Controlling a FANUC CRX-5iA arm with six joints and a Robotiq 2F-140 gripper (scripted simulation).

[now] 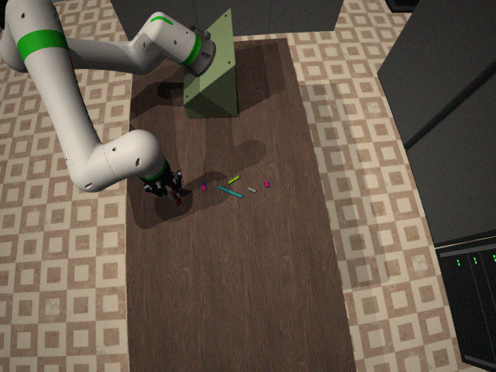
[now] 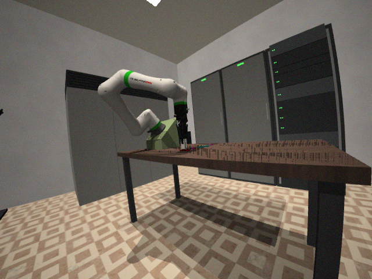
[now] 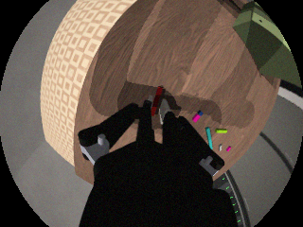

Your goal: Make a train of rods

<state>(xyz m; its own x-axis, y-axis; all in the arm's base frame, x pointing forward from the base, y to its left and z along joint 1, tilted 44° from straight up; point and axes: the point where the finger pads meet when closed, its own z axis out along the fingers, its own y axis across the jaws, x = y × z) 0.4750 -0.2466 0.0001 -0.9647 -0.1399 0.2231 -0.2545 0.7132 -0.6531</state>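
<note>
My gripper (image 1: pixel 173 194) (image 2: pixel 183 146) (image 3: pixel 155 102) is low over the table, its fingers slightly apart on either side of the red rod (image 1: pixel 177 200) (image 3: pixel 157 99). A gap shows beside the rod, so the gripper is open. The red rod lies flat; fingers partly hide it. Right of it, a blue rod (image 1: pixel 204 183) (image 3: pixel 201 113) and a magenta rod (image 1: pixel 204 187) (image 3: pixel 196 118) lie end to end, apparently touching. The turquoise rod (image 1: pixel 230 191) (image 3: pixel 209 137) lies farther right. A grey rod (image 1: pixel 252 189) (image 3: pixel 221 148) and another magenta rod (image 1: pixel 266 184) (image 3: pixel 228 148) lie beyond it.
A lime rod (image 1: pixel 233 179) (image 3: pixel 222 131) lies close to the turquoise rod, on the side of the green arm base (image 1: pixel 218 90) (image 2: pixel 162 140). The table's left edge is near the gripper in the top view. Dark cabinets stand beyond the table.
</note>
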